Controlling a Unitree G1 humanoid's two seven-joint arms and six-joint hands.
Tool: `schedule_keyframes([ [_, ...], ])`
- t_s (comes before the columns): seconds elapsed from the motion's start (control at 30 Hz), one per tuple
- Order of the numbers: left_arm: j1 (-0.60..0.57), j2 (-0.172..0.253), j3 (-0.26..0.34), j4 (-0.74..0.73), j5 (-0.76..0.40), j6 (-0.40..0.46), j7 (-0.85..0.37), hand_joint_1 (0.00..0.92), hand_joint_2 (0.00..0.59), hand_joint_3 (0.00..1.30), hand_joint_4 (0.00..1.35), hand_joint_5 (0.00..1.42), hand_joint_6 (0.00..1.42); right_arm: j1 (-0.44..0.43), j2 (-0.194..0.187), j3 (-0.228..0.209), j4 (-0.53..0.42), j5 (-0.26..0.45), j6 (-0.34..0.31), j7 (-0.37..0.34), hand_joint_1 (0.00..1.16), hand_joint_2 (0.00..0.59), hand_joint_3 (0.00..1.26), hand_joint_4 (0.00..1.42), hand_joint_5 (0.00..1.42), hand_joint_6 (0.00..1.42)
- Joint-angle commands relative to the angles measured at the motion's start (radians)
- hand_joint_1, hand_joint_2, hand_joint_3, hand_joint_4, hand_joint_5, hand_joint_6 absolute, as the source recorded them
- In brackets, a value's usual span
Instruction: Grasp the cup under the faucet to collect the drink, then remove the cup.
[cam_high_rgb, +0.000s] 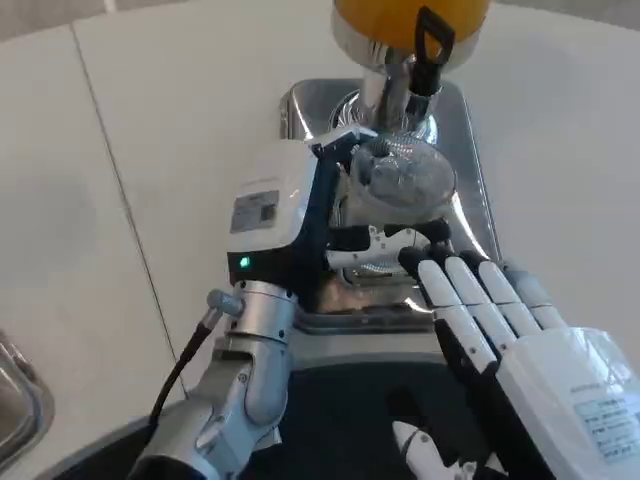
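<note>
The clear plastic cup (400, 180) is held above the shiny steel drip tray (470, 150), directly under the black-handled faucet (432, 45) of the orange drink dispenser (400, 15). I judge a jolt could tip it. My left hand (300, 215) wraps fingers around it; my right hand (490, 310) waits just beside, fingers straight, holding nothing.
</note>
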Motion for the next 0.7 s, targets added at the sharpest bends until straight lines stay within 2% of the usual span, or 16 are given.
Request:
schedule_keyframes([
  [0.03,-0.041,-0.013,-0.011,0.033,-0.017,-0.008,0.051,0.638,0.000,1.15,1.13,1.42,1.42,-0.010,0.006,-0.002,-0.012,-0.005,0.015,0.015,0.15,0.538,0.00,0.00,0.00,0.00],
  [0.3,-0.048,-0.018,-0.027,0.065,-0.030,-0.009,0.086,0.632,0.000,1.13,1.11,1.42,1.42,-0.020,0.007,-0.009,-0.020,0.001,0.028,0.029,0.15,0.538,0.00,0.00,0.00,0.00],
  [0.37,-0.047,-0.018,-0.032,0.068,-0.033,-0.008,0.093,0.615,0.000,1.05,1.10,1.35,1.42,-0.016,0.006,-0.010,-0.018,0.002,0.026,0.025,0.16,0.538,0.00,0.00,0.00,0.00],
  [0.43,-0.045,-0.013,-0.038,0.070,-0.032,-0.009,0.099,0.563,0.000,0.82,0.87,1.19,1.38,-0.011,0.006,-0.010,-0.015,0.003,0.025,0.021,0.16,0.538,0.00,0.00,0.00,0.00],
  [0.47,-0.045,-0.009,-0.041,0.069,-0.031,-0.010,0.100,0.511,0.009,0.69,0.72,1.10,1.29,-0.008,0.007,-0.009,-0.013,0.003,0.025,0.019,0.16,0.538,0.00,0.00,0.00,0.00],
  [0.53,-0.044,0.000,-0.044,0.068,-0.034,-0.015,0.091,0.399,0.032,0.48,0.51,1.00,1.22,0.000,0.006,-0.007,-0.008,0.005,0.025,0.017,0.16,0.538,0.00,0.00,0.00,0.00],
  [0.63,-0.044,0.003,-0.045,0.068,-0.039,-0.013,0.084,0.347,0.045,0.36,0.31,0.86,1.10,0.002,0.006,-0.007,-0.006,0.009,0.026,0.018,0.16,0.538,0.00,0.00,0.00,0.00],
  [0.7,-0.042,0.005,-0.049,0.064,-0.034,-0.015,0.088,0.335,0.047,0.31,0.22,0.78,1.02,-0.006,0.007,-0.009,-0.006,0.012,0.031,0.023,0.16,0.538,0.00,0.00,0.00,0.00],
])
